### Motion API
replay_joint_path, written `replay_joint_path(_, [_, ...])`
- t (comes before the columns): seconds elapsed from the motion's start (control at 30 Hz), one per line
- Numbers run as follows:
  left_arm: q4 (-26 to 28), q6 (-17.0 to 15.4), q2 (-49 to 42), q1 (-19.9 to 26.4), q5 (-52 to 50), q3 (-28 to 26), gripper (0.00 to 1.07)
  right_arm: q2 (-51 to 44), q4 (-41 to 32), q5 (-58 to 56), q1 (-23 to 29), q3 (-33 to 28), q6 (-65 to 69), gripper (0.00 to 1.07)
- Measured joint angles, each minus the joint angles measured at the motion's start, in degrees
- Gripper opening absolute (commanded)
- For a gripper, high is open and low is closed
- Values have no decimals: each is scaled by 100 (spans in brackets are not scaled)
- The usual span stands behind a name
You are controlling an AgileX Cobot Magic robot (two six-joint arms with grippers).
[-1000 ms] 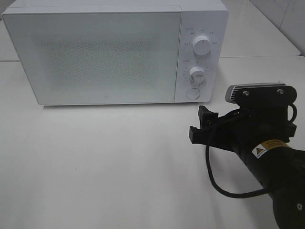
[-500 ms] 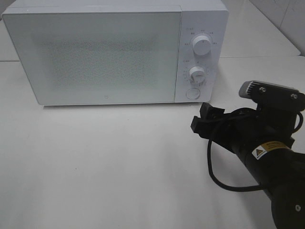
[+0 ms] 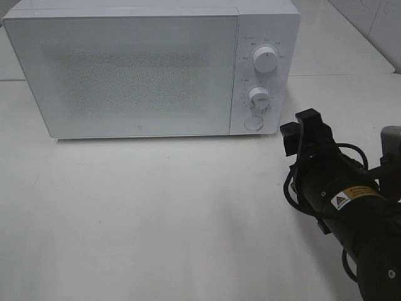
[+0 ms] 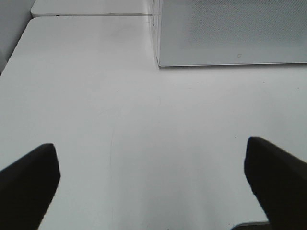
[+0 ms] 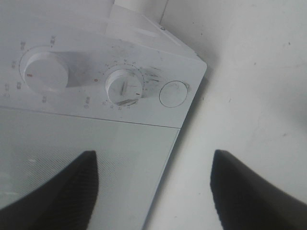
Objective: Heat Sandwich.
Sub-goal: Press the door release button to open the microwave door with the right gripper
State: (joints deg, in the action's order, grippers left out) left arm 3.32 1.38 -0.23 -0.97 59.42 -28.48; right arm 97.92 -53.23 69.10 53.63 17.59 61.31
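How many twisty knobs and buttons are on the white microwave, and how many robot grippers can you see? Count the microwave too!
microwave: 1
knobs: 2 (upper knob, lower knob)
round button: 1
grippers: 2 (left gripper, right gripper)
total: 6

The microwave [image 3: 263, 19] wears a smooth white casing, plastic by the look — its door [image 3: 131, 72], finely speckled, carries a faint sheen. The counter [image 3: 156, 219] is smooth matt white, lightly scratched. The right pincer [image 3: 302, 128] is matt black.
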Motion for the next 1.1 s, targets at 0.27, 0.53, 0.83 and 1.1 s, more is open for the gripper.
replay_joint_path(0.27, [0,0,0,0,0,0,101,0,0,0,0,0,1707,9])
replay_joint_path(0.53, [0,0,0,0,0,0,101,0,63,-69,0,0,2034,0])
replay_joint_path(0.83, [0,0,0,0,0,0,101,0,120,-155,-160,0,2126,1])
replay_joint_path(1.1, [0,0,0,0,0,0,101,11,647,-968,-779,269,2131,1])
